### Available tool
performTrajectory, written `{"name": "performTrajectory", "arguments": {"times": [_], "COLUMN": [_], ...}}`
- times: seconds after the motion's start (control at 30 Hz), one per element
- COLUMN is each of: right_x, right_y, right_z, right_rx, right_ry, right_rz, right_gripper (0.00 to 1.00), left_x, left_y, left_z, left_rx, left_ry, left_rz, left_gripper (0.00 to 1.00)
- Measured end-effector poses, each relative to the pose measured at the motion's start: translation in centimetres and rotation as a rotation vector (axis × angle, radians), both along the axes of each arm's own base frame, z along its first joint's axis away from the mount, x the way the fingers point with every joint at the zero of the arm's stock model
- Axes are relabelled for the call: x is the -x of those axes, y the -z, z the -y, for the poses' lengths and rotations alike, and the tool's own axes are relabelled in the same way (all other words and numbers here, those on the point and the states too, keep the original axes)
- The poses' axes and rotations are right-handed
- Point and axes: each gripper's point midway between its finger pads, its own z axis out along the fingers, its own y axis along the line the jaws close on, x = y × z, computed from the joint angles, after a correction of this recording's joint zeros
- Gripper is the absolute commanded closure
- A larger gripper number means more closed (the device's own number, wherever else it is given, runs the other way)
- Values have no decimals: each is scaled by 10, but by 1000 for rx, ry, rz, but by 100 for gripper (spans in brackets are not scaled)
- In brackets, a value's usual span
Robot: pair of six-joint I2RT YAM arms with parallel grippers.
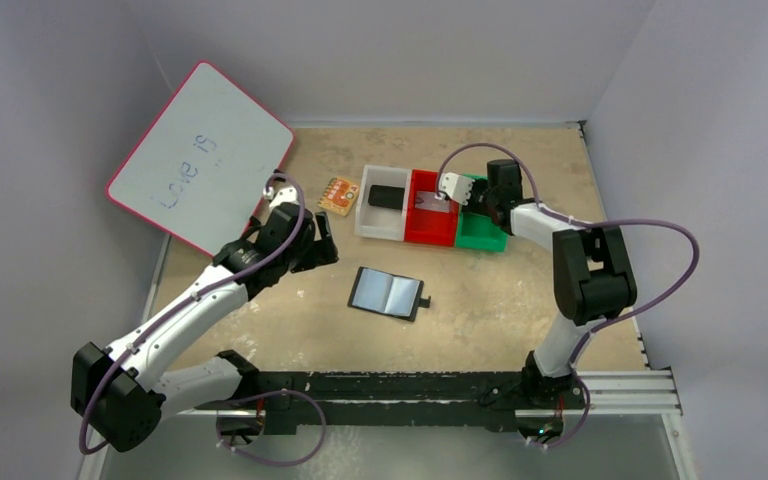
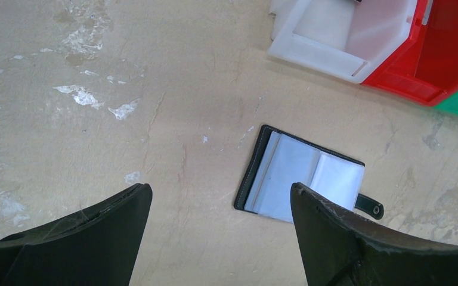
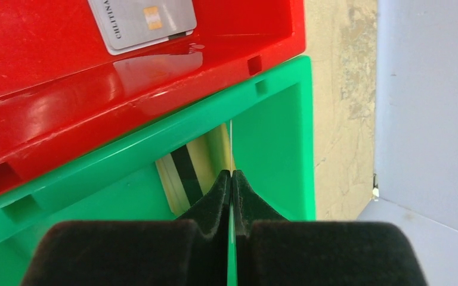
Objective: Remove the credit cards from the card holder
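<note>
Wallet (image 2: 292,170) lies open on table (image 2: 125,71), pale faces up, strap tab out at one side, near the bins but apart from them. Left gripper (image 2: 220,190) hangs above table beside wallet, jaws wide, nothing held. Right gripper (image 3: 231,174) pinched tight on thin card (image 3: 231,143), seen edge-on over green bin (image 3: 274,119). Silver card (image 3: 143,22) lies flat in red bin (image 3: 65,77) next door

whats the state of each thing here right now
black folding card holder: open flat on table
silver-grey plastic credit card: lying in red plastic bin
thin pale plastic card: pinched edge-on over green plastic bin
left pincer: open, empty
right pincer: shut on thin pale plastic card
</note>
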Motion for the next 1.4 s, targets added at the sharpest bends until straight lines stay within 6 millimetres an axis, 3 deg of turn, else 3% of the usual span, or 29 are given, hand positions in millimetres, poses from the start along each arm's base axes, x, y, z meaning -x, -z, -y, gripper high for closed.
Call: {"name": "performTrajectory", "arguments": {"times": [0.27,0.53,0.93,1.33,1.37,1.4], "right_x": [-8,-15,-16,-9,-8,-8], "right_y": [-6,9,12,16,16,16], "right_z": [-1,-1,1,2,2,3], "right_rx": [10,27,33,12,10,8], "right_ry": [-13,-14,-4,21,24,27], "right_rz": [31,4,-2,-37,-40,-44], "right_gripper": [100,93,82,81,79,60], "left_x": [1,1,3,6,6,6], "left_y": [1,1,3,3,2,2], "left_z": [-3,-4,-7,-8,-8,-9], "left_rx": [-14,-16,-19,-18,-18,-17], "left_ry": [3,2,0,1,1,1], "left_rz": [-5,-5,-5,-9,-9,-8], "left_gripper": [13,13,13,13,13,13]}}
